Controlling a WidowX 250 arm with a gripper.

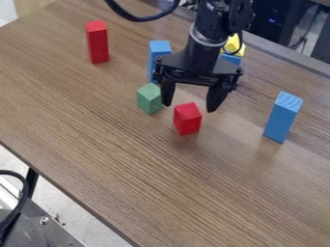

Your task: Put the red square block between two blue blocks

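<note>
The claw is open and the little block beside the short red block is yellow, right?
Not quite: the camera view shows that the little block beside the short red block is green, not yellow. The claw is open, just as you said.

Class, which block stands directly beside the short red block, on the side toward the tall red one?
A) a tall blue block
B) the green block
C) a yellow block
B: the green block stands just to the left of the short red block in the picture, toward the tall red block.
</note>
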